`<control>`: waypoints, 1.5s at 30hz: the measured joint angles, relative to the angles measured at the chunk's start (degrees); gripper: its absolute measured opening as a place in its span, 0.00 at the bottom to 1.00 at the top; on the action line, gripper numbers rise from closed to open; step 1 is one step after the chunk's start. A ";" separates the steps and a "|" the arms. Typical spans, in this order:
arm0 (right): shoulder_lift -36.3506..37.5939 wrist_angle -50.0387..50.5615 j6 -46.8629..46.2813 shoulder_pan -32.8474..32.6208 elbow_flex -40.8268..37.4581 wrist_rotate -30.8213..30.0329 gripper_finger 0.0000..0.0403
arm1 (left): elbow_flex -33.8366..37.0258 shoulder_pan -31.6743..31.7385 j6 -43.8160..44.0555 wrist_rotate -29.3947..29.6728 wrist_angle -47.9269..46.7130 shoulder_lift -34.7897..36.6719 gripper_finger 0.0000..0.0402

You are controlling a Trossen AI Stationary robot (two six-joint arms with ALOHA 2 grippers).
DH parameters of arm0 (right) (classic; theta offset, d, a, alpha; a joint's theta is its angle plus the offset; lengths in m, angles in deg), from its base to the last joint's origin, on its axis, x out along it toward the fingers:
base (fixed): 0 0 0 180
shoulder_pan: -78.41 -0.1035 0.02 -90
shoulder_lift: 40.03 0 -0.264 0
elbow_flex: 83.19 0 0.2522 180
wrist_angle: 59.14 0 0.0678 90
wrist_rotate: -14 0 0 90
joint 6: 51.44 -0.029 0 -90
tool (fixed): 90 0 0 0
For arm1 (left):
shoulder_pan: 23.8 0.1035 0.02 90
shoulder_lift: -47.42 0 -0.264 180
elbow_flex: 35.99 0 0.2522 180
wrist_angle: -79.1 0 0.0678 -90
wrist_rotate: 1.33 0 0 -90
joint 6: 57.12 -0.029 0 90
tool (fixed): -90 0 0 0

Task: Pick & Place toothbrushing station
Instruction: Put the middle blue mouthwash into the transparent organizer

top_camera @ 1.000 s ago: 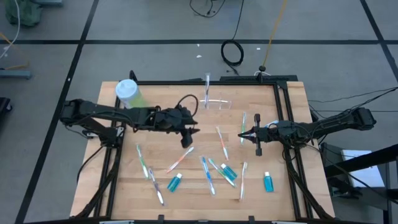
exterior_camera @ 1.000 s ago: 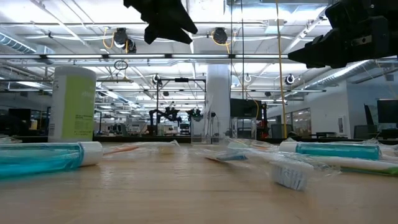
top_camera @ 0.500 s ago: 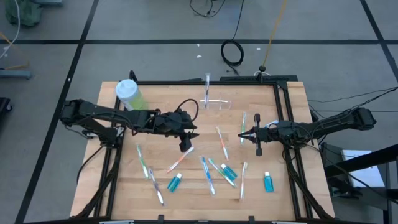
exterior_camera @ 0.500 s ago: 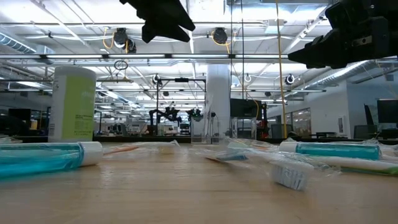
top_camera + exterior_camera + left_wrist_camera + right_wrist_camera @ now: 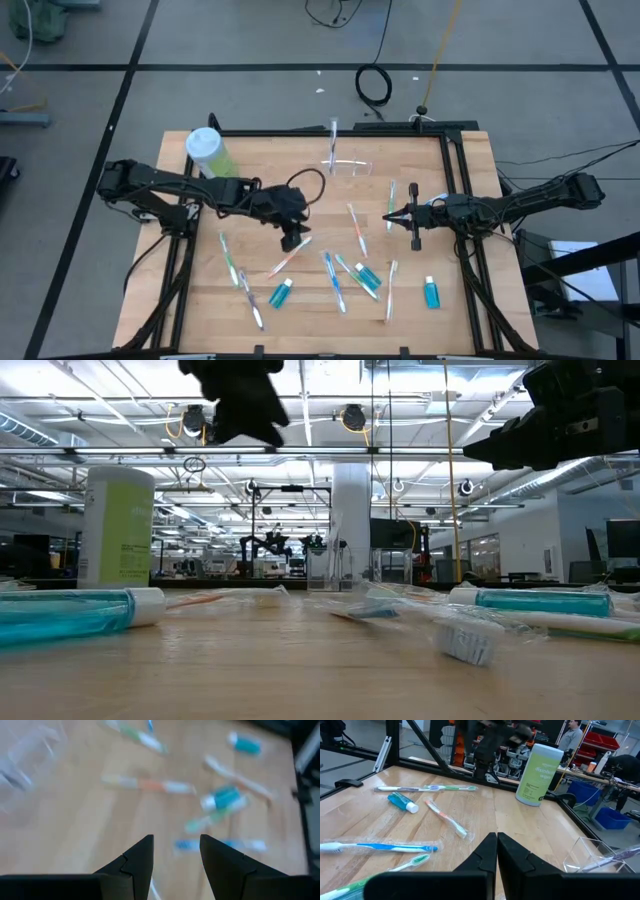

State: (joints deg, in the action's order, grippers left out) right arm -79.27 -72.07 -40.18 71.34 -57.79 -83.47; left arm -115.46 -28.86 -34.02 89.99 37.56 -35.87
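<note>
We work on a wooden table [image 5: 300,300] bounded by a dark frame, and most of the set is strewn across its middle and near half, which suggests the pieces are meant to be gathered one at a time. The tall green bottle [image 5: 208,150] stands at about ten o'clock from the table's centre, upright and apart from the scatter; we judge it is no part of the set. The clear plastic cup [image 5: 346,166] sits at twelve o'clock near the far edge with one toothbrush [image 5: 333,140] already leaning in it, so we take it for the destination. Our left gripper [image 5: 291,237] hangs near the centre, fingers parted and holding nothing, directly above the orange toothbrush [image 5: 287,260] at about seven o'clock from centre; the wrist view looks down between the spread fingers onto wrapped brushes, which reads as lining up for a pick. Our right gripper [image 5: 415,222] waits at three o'clock, fingers pressed together on nothing, clear of the left arm's path. Three teal tubes lie flat: one [image 5: 281,293] at seven o'clock, one [image 5: 366,274] at five o'clock, one [image 5: 431,293] further out at four o'clock. The remaining toothbrushes, such as the green one [image 5: 391,203] at two o'clock, lie loose and flat, each low against the wood and likely to need a careful pinch.
</note>
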 joint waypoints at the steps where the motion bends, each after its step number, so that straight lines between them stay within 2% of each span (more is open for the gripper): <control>1: 0.00 0.00 0.04 0.00 0.00 0.00 0.02 | -0.02 -0.26 1.64 -0.04 -1.62 -0.22 0.42; 4: 0.02 0.00 0.11 0.00 0.00 0.00 0.02 | 0.02 -1.29 5.17 0.72 -6.72 -1.20 0.42; 7: 0.02 0.00 0.11 0.00 0.00 0.00 0.02 | 0.00 -2.76 4.58 1.88 -7.77 -3.02 0.42; 12: 0.02 0.05 0.11 0.00 0.00 0.00 0.02 | 0.00 -5.23 -10.07 1.71 -4.56 -8.07 0.42; 15: 0.02 0.15 0.11 0.00 0.00 0.00 0.02 | 0.00 -5.84 -16.99 1.78 -0.16 -11.55 0.42; 20: 0.02 0.34 0.11 -0.01 0.00 0.00 0.02 | 0.00 -5.77 -18.71 2.07 11.88 -17.58 0.42; 24: 0.00 0.42 0.11 -0.02 -0.02 0.00 0.02 | -0.07 -4.78 -25.43 2.34 22.58 -22.07 0.42; 27: 0.02 0.41 0.12 -0.01 -0.02 0.00 0.02 | -0.07 -3.56 -32.51 -2.34 30.13 -24.63 0.42; 30: 0.02 0.40 0.20 -0.02 -0.02 0.00 0.02 | -0.07 -1.88 -37.44 -9.94 37.21 -26.61 0.42; 36: 0.00 0.42 0.37 0.00 -0.02 0.00 0.02 | -0.45 1.58 -37.34 -21.33 48.16 -32.16 0.42; 45: 0.02 0.42 0.38 -0.02 -0.02 0.00 0.02 | -6.20 2.84 -40.21 -25.86 49.31 -39.73 0.42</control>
State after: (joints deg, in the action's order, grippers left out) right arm -79.25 -71.66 -39.79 71.32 -57.82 -83.47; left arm -121.66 -26.01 -74.23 64.13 86.87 -75.60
